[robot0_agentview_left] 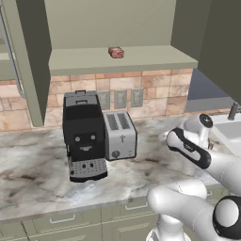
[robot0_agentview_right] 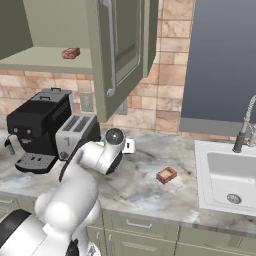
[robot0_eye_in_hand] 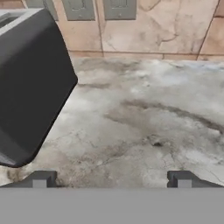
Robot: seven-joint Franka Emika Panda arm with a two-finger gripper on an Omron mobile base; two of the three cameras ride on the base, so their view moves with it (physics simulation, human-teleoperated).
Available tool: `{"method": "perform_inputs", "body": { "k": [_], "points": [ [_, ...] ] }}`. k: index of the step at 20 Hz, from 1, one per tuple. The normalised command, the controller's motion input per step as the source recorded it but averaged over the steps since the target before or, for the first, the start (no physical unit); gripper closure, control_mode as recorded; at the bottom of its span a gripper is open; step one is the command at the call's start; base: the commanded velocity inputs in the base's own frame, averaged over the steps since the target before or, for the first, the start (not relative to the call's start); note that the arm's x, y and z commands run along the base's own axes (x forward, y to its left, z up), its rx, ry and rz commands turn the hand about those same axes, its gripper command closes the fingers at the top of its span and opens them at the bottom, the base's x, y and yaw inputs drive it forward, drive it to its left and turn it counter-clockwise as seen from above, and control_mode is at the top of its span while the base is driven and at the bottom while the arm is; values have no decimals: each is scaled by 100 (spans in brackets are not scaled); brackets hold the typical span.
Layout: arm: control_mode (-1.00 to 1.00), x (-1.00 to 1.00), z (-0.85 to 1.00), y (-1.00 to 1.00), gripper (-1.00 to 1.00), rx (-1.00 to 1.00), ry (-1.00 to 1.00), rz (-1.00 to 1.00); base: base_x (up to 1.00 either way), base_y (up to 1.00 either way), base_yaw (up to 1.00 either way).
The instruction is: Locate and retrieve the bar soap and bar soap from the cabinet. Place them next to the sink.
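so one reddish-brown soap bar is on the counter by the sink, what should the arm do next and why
Probably raise the open gripper toward the second small reddish-brown soap bar on the shelf of the open olive-green wall cabinet. The fingers hold nothing and face bare marble counter beside the silver toaster, while the first bar lies near the whitish sink.
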Motion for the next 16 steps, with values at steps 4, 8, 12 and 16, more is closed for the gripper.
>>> {"method": "perform_inputs", "body": {
  "k": [4,8,12,16],
  "points": [
    [-100,26,10,57,-100,-18,24,6,0,0,0],
    [-100,18,18,45,-100,-15,10,-8,0,0,0],
    [-100,-1,18,46,-100,-15,0,-14,0,0,0],
    [-100,-3,21,39,-100,-11,0,-22,0,0,0]
  ]
}}
